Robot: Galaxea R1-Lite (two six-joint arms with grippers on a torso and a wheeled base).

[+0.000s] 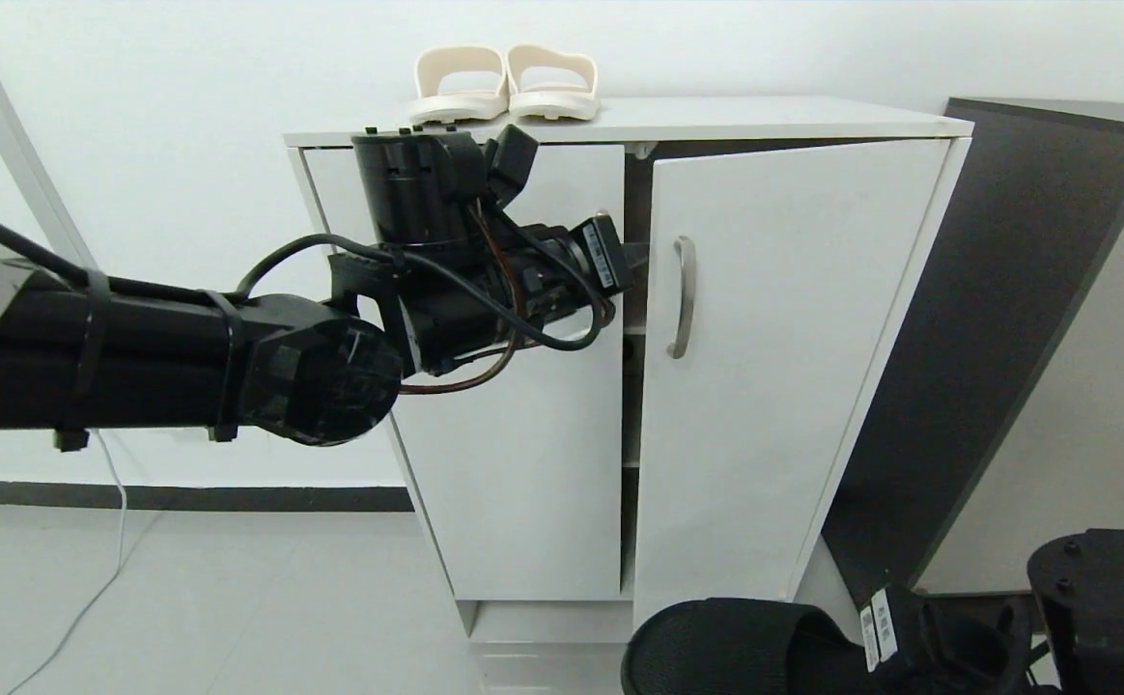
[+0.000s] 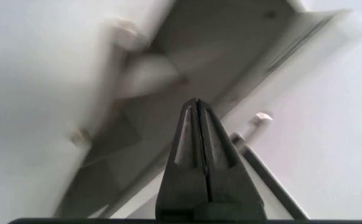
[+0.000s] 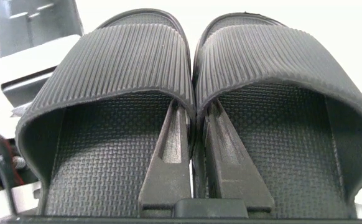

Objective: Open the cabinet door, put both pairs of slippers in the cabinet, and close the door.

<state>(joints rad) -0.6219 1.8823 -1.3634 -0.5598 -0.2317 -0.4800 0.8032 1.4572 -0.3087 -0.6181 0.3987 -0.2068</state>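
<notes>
Nearest, low on the right, the right gripper [image 3: 196, 158] holds the black slippers [image 1: 716, 647] side by side. One finger sits inside each slipper, and together they pinch the two touching inner walls. Farther out, the left gripper [image 2: 196, 109] has its fingers pressed together on nothing, its tip at the dark gap between the cabinet [image 1: 523, 463] doors. The right door [image 1: 784, 386] stands slightly ajar, its handle [image 1: 683, 297] just beside the gripper. The cream slippers [image 1: 504, 85] rest as a pair on the cabinet top, toward its left end.
</notes>
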